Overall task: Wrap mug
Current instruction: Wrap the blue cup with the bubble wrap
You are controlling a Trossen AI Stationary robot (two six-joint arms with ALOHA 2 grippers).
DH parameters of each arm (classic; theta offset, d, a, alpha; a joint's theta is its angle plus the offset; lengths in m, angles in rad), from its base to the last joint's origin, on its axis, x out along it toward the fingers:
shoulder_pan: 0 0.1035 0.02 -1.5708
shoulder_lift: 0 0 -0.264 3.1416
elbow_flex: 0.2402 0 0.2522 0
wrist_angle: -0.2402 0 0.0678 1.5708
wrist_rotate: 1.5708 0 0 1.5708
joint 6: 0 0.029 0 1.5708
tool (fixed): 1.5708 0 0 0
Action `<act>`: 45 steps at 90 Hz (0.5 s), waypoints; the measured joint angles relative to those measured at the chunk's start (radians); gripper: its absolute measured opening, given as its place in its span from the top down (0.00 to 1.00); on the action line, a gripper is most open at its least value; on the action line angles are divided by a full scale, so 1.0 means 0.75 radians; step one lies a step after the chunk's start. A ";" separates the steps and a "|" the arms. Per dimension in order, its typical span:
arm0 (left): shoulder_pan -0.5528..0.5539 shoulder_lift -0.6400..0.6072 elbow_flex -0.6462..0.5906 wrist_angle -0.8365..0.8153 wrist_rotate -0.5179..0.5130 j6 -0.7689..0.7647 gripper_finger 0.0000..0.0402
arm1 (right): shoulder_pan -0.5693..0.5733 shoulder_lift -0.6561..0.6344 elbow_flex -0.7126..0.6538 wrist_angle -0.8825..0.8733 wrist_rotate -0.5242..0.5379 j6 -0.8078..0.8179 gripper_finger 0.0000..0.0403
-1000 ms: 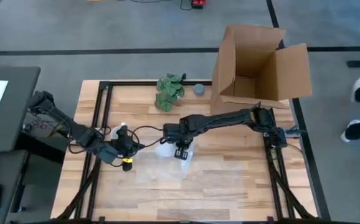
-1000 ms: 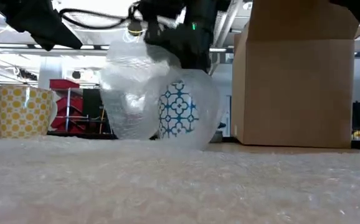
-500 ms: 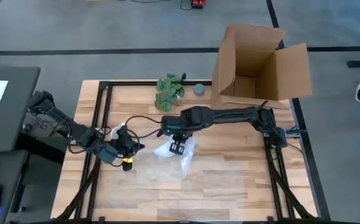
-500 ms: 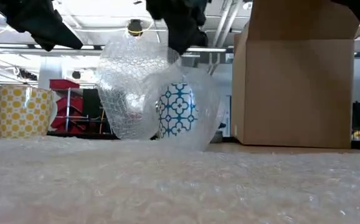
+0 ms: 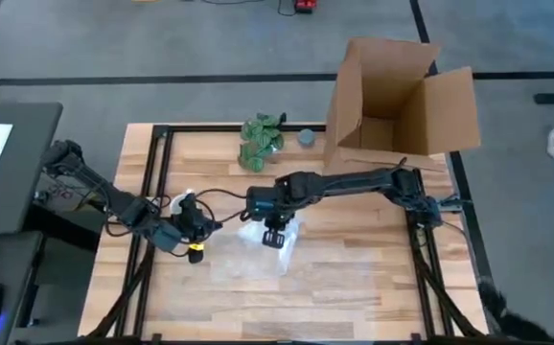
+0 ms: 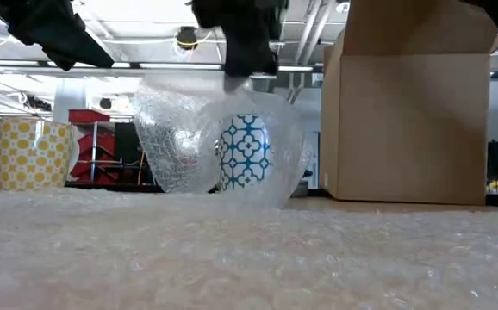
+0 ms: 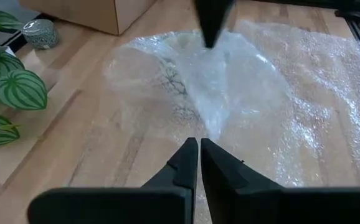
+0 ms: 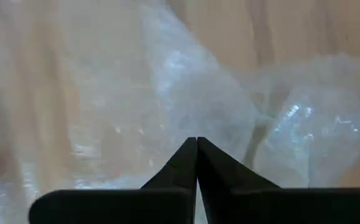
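Your mug (image 6: 245, 151) sits near the middle of the wooden surface (image 5: 354, 268), white with a blue lattice mark facing the low camera. It is enclosed in a clear bubble wrap sheet (image 6: 189, 142) that rises over it like a dome and bulges out to one side. From above you see the wrapped bundle (image 5: 258, 232) as a pale, crumpled patch, with the rest of the sheet spread flat on the surface toward the front edge.

Right tool (image 5: 273, 236): directly over the bundle, arm reaching in from the right side of the surface. Your right wrist view shows its two fingers (image 8: 186, 163) pressed together tip to tip, wrap just beyond them; whether film is pinched between them cannot be told. In the low view its dark body comes down onto the top of the dome.

Left tool (image 5: 194, 230): just beside the bundle on the left, well above the surface. Fingers (image 7: 183, 165) closed to a narrow slit, nothing between them, pointing at the wrap.

Elsewhere: yellow-patterned cup (image 6: 30, 153) well to one side in the low view. Open cardboard box (image 5: 392, 96) at the far right corner. Green leafy bunch (image 5: 260, 140) and small grey round object (image 5: 307, 137) near the far edge, side by side.
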 joint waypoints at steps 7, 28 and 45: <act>0.000 0.000 0.000 0.000 0.000 0.000 1.00 | -0.020 -0.001 -0.060 0.001 0.000 0.028 1.00; 0.000 0.000 -0.001 0.001 0.000 0.000 1.00 | -0.045 -0.001 -0.253 0.133 0.000 0.044 1.00; 0.000 0.000 -0.001 0.001 0.000 0.001 1.00 | -0.044 -0.009 -0.379 0.290 0.000 0.045 1.00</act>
